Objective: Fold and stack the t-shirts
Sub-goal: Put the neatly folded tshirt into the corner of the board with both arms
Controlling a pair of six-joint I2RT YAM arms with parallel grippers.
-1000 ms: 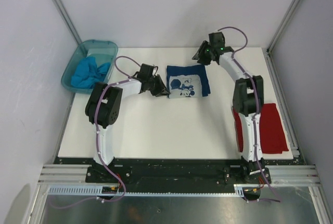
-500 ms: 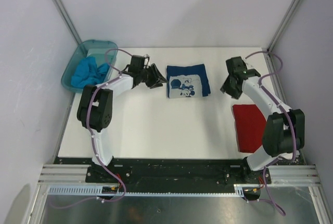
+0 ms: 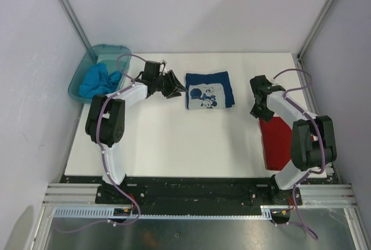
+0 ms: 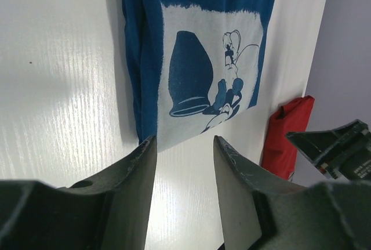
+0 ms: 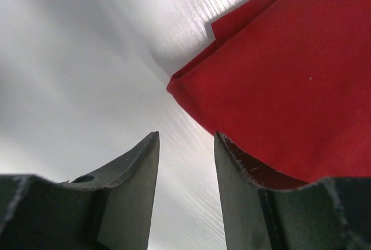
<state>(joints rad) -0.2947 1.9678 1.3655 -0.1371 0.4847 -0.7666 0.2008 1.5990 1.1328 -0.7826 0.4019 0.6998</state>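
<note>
A folded blue t-shirt with a white print [image 3: 209, 90] lies at the back middle of the table; it also shows in the left wrist view [image 4: 197, 53]. My left gripper [image 3: 177, 87] is open and empty just left of it, with bare table between its jaws [image 4: 184, 145]. A folded red t-shirt [image 3: 277, 141] lies at the right, near the front; it also shows at the upper right of the right wrist view [image 5: 290, 70]. My right gripper [image 3: 259, 112] is open and empty at the red shirt's back left corner [image 5: 185, 140].
A teal bin [image 3: 98, 73] holding crumpled light blue cloth [image 3: 97, 81] stands at the back left corner. White walls and metal frame posts enclose the table. The table's front edge meets a metal rail [image 3: 197, 189].
My right arm has swung from the back of the table, beside the blue shirt, forward and right to the red shirt's corner. My left gripper has drawn back a little from the blue shirt.
</note>
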